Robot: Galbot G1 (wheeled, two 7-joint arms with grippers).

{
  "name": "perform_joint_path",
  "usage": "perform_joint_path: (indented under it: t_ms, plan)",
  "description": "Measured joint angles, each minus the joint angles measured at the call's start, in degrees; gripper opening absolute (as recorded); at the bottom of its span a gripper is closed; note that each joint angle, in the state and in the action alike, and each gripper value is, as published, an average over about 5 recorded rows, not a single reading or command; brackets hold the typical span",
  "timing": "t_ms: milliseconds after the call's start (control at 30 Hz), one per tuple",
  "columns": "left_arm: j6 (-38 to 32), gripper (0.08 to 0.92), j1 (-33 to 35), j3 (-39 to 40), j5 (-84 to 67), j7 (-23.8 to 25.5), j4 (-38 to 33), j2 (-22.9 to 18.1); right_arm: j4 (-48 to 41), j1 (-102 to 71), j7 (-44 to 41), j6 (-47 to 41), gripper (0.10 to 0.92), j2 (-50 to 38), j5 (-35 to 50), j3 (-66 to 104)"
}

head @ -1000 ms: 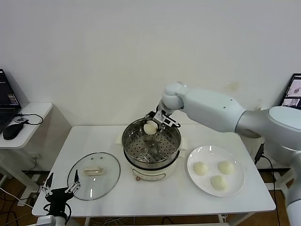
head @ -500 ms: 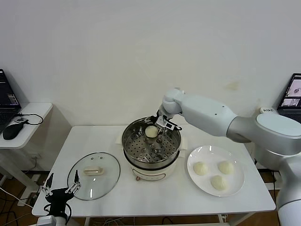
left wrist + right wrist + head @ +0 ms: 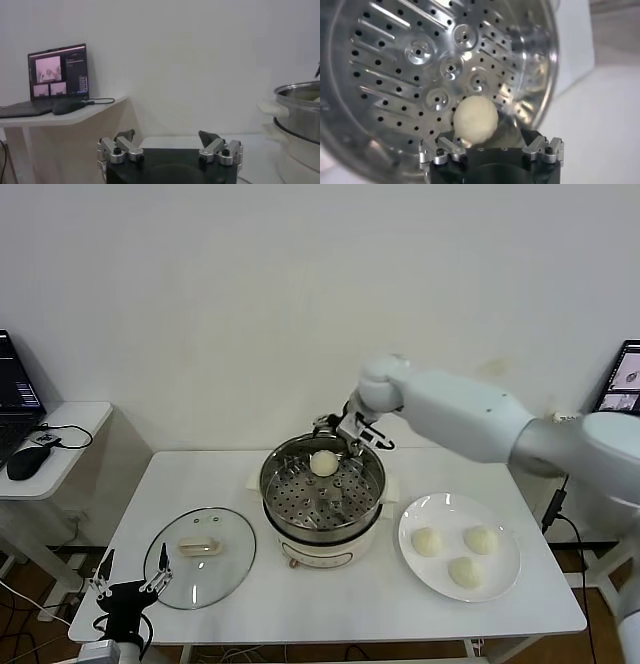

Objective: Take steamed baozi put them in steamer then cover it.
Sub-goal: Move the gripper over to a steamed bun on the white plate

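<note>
One baozi (image 3: 323, 463) lies in the steel steamer (image 3: 273, 489) near its far wall. My right gripper (image 3: 347, 432) hovers just above the steamer's far rim, open and empty, a little apart from that bun. In the right wrist view the bun (image 3: 475, 119) rests on the perforated basket (image 3: 410, 70) in front of the open right gripper (image 3: 490, 139). Three more baozi (image 3: 427, 541) (image 3: 481, 539) (image 3: 464, 572) sit on the white plate (image 3: 506, 574). The glass cover (image 3: 225, 569) lies flat left of the steamer. My left gripper (image 3: 126, 588) is parked open above the table's front left corner.
The steamer stands mid-table on its white pot base (image 3: 325, 554) and also shows in the left wrist view (image 3: 300, 120). A side table (image 3: 70, 424) with a mouse (image 3: 27, 462) stands to the left. A screen (image 3: 622, 379) is at the far right.
My right gripper lowered the baozi into the steamer, let it go and rose back toward the far rim. The bun now lies on the basket. The left arm has not moved.
</note>
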Motion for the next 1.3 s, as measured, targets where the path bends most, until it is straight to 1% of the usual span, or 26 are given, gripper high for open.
perform_joint_path:
  t_ms: [167,333,533,667,933,1300]
  plan:
    - [0.22,0.823,-0.52,0.47,-0.01,0.07,0.07,0.57,7.72,2.84,-1.42,-10.09,0.823,-7.66,5.51,-0.28]
    - [0.33,0.823,-0.81,0.98,-0.01,0.12,0.07,1.17,15.19,3.80,-2.42,-17.63,0.823,-16.46,8.51,-0.96]
    - [0.34,0.823,-0.92,1.12,-0.11,0.15,0.07,1.95,22.86,2.62,-2.83,-22.90,0.823,-26.33,9.33,-1.57]
    - [0.34,0.823,-0.90,1.13,-0.13,0.16,0.15,2.47,26.13,-0.09,-2.75,-25.16,0.823,-30.93,8.73,-1.14]
    - [0.50,0.823,-0.75,1.37,0.38,0.20,0.05,2.24,28.50,-9.11,-1.89,-28.53,0.823,-34.88,6.29,3.04]
    - [0.59,0.823,-0.18,0.82,0.58,0.26,0.02,1.74,26.04,-22.39,-1.48,-30.29,0.823,-34.35,1.87,10.45]
